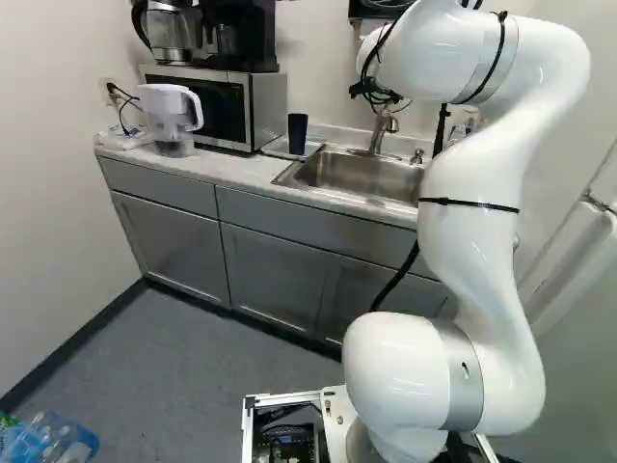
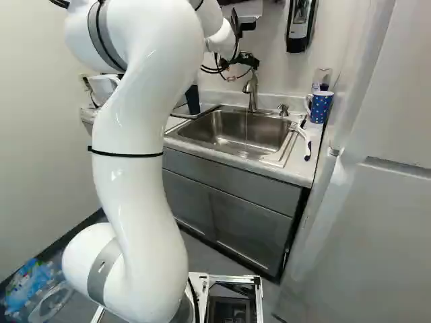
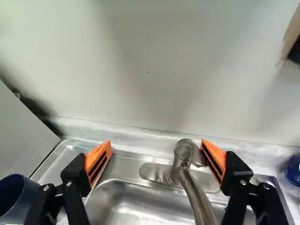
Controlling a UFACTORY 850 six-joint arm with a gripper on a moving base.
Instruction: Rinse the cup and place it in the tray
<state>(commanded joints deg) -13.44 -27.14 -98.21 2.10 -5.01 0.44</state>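
The dark blue cup (image 1: 297,133) is stood upright on the tray (image 1: 279,148), beside the sink (image 2: 232,131); it is held by nothing, as the jaws of the gripper (image 3: 155,143) are spread wide apart, with the faucet (image 3: 183,159) framed between them, nearer one side. A thin stream of water (image 2: 246,128) seems to be let fall into the basin; the placing thus looks done, and shutting off the water is probably in hand; a careful push on the faucet's handle is called for next, with the cup left untouched. Farther along the surface (image 1: 241,174), a microwave (image 1: 224,108) is seen.
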